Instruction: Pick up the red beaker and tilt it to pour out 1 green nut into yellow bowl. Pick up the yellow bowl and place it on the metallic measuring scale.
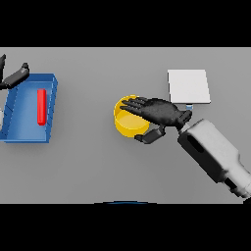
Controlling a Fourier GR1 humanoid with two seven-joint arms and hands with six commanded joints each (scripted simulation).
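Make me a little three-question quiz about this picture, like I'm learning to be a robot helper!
1. True or false: the red beaker is lying inside the blue tray.
2. Which hand is over the yellow bowl? A) left hand B) right hand
3. Fill in: the white scale has ____ on top of it.

Key:
1. True.
2. B. The right hand reaches over the bowl, while the left hand shows at the far left edge.
3. Nothing.

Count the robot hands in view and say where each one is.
2. The left hand is at the far left edge, by the blue tray. The right hand reaches over the yellow bowl at centre.
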